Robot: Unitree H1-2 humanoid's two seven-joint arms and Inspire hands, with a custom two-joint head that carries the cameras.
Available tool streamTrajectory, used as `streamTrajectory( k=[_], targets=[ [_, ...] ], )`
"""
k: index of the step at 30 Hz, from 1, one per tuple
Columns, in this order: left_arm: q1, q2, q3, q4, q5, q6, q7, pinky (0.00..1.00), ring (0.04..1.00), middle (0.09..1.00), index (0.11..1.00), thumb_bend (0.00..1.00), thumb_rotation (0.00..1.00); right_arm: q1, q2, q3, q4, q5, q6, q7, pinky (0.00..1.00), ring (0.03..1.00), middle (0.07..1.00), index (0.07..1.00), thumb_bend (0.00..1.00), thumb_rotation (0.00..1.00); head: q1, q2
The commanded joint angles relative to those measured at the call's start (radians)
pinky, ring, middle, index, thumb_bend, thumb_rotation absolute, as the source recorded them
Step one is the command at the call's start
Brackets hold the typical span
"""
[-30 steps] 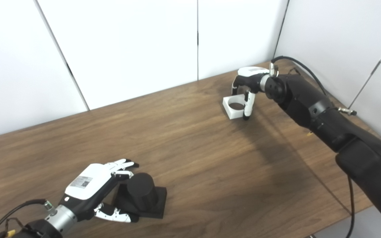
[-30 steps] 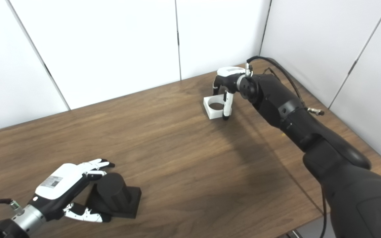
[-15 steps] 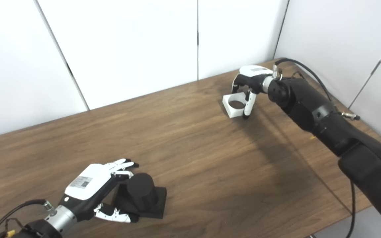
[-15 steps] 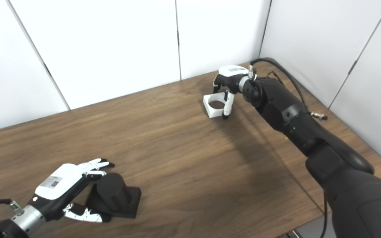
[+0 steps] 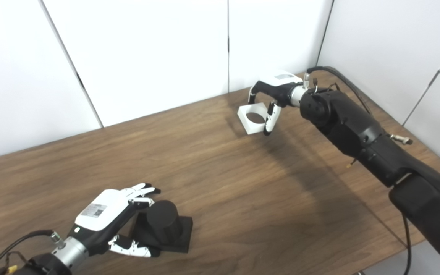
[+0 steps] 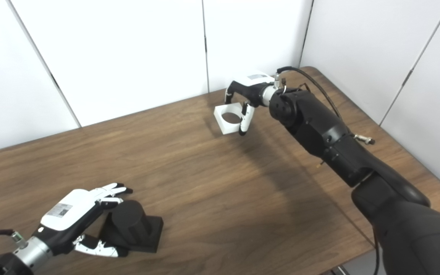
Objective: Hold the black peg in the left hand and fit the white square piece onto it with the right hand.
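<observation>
One white square piece (image 5: 251,118) with a round hole is pinched in the right robot hand (image 5: 272,96), above the worktop's (image 5: 220,168) far edge. The black peg (image 5: 163,222) stands near the front left corner, between the left robot hand's (image 5: 107,217) spread fingers.

Body notes: I'm looking over two black arms ending in black-and-white hands.

I'm seeing the left hand (image 5: 107,214) wearing a glossy white back shell with a small printed label, white fingers (image 5: 140,188) tipped in black, and a silver wrist collar trailing a black cable with a yellow connector. The right hand (image 5: 277,86) is showing the same white labelled shell over black. Its arm is running in bulky matte black segments, a black cable looping over the wrist, a small metal fitting sticking out.
</observation>
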Motion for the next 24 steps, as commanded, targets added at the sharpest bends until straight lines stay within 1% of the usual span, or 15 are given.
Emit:
streamTrajectory(
  k=[1, 5, 6, 10, 11, 13, 16, 24],
  targets=[
    [0.028, 0.033, -0.032, 0.058, 0.068, 0.011, -0.075, 0.88, 0.942, 0.897, 0.492, 0.52, 0.07, -0.029, -0.024, -0.029, -0.061, 0.01, -0.031, -0.014, 0.8, 0.882, 0.788, 0.482, 0.52, 0.13, 0.006, 0.005],
    [0.024, 0.031, -0.033, 0.058, 0.067, 0.015, -0.081, 0.89, 0.955, 0.907, 0.492, 0.52, 0.07, -0.021, -0.022, -0.033, -0.116, 0.015, -0.041, 0.001, 0.79, 0.883, 0.788, 0.481, 0.52, 0.13, 0.039, 0.019],
    [0.024, 0.031, -0.032, 0.055, 0.065, 0.02, -0.085, 0.9, 0.958, 0.911, 0.492, 0.52, 0.07, -0.021, -0.021, -0.03, -0.127, 0.013, -0.042, 0.007, 0.79, 0.884, 0.788, 0.481, 0.52, 0.13, 0.039, 0.019],
    [0.022, 0.028, -0.031, 0.05, 0.073, 0.031, -0.088, 0.9, 0.968, 0.919, 0.492, 0.52, 0.07, -0.021, -0.016, -0.023, -0.167, 0.006, -0.046, 0.03, 0.79, 0.885, 0.785, 0.481, 0.52, 0.13, 0.085, 0.029],
    [0.021, 0.028, -0.031, 0.051, 0.073, 0.032, -0.089, 0.91, 0.969, 0.92, 0.492, 0.52, 0.07, -0.02, -0.013, -0.024, -0.181, 0.006, -0.041, 0.037, 0.79, 0.883, 0.784, 0.481, 0.52, 0.13, 0.085, 0.029],
    [0.019, 0.027, -0.031, 0.05, 0.074, 0.035, -0.091, 0.9, 0.97, 0.921, 0.493, 0.52, 0.07, -0.019, -0.006, -0.026, -0.211, 0.007, -0.03, 0.052, 0.8, 0.884, 0.783, 0.48, 0.52, 0.13, 0.112, 0.03],
    [0.017, 0.021, -0.031, 0.05, 0.072, 0.042, -0.095, 0.9, 0.973, 0.923, 0.493, 0.52, 0.07, -0.017, -0.003, -0.027, -0.25, 0.014, -0.03, 0.073, 0.8, 0.886, 0.784, 0.48, 0.52, 0.13, 0.151, 0.035],
    [0.004, -0.008, -0.038, 0.053, 0.087, 0.061, -0.099, 0.91, 0.976, 0.919, 0.493, 0.52, 0.07, -0.009, -0.002, -0.043, -0.32, 0.064, -0.077, 0.107, 0.77, 0.874, 0.778, 0.48, 0.52, 0.13, 0.248, 0.056]
  ],
)
